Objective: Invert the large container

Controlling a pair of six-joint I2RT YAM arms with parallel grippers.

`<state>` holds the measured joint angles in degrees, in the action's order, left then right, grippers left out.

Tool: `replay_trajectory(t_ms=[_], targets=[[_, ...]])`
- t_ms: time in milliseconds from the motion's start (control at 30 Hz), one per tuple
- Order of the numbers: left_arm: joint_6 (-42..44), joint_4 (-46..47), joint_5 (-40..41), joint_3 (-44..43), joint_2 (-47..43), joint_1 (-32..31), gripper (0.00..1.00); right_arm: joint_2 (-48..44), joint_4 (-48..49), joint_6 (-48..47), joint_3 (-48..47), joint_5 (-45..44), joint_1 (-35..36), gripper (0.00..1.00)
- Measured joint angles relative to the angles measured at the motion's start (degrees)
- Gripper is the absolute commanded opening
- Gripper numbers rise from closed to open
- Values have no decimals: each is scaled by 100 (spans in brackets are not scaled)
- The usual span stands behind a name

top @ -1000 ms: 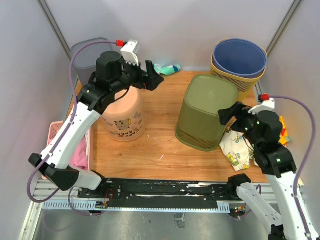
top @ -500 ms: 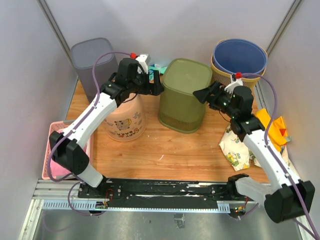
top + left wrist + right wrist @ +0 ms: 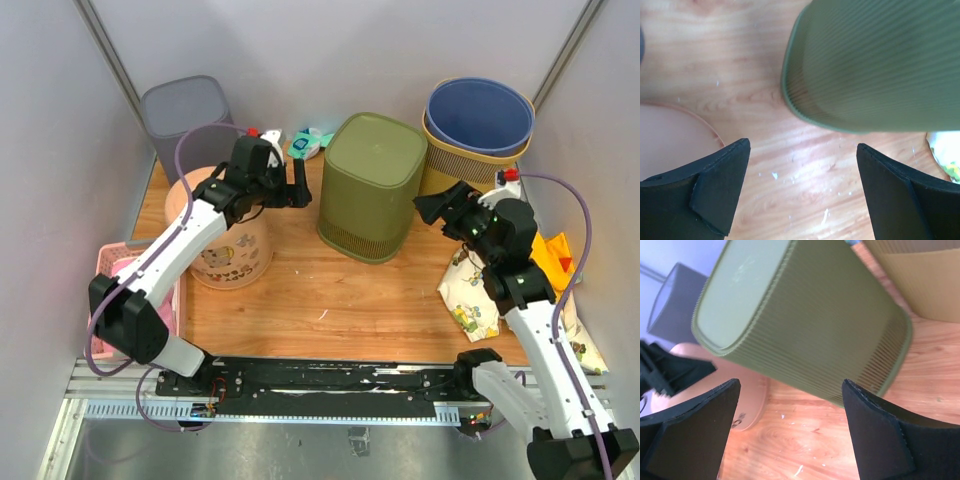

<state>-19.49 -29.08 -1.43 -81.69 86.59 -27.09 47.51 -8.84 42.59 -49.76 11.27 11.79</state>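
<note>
I see my right gripper [image 3: 790,386] spread wide, olive-green ribbed plastic container [image 3: 805,325] at 12 o'clock, closed base up, round peach plastic tub [image 3: 751,409] at 8 o'clock

Between the black left pincer [image 3: 298,185] and right pincer [image 3: 432,208], the container [image 3: 372,185] is olive green — finely ribbed. Beside the left one, a pink bucket [image 3: 228,245] with cartoon print. Near the right one, a white cloth [image 3: 468,292] — colourful pattern.
</note>
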Motion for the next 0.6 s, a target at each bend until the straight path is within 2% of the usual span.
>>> replay_trajectory(t_ms=[100, 233, 433, 600], targets=[[-66, -319, 74, 376, -374, 26, 92, -24, -133, -11, 101, -127, -254, 84], [-96, -520, 28, 422, -632, 31, 92, 439, 0, 103, 144, -136, -407, 82], [-94, -468, -339, 61, -1088, 35, 92, 1926, 601, 369, 70, 162, -391, 80], [-151, -26, -750, -256, -1582, 35, 92, 3340, 828, 393, -872, 256, 240, 79]])
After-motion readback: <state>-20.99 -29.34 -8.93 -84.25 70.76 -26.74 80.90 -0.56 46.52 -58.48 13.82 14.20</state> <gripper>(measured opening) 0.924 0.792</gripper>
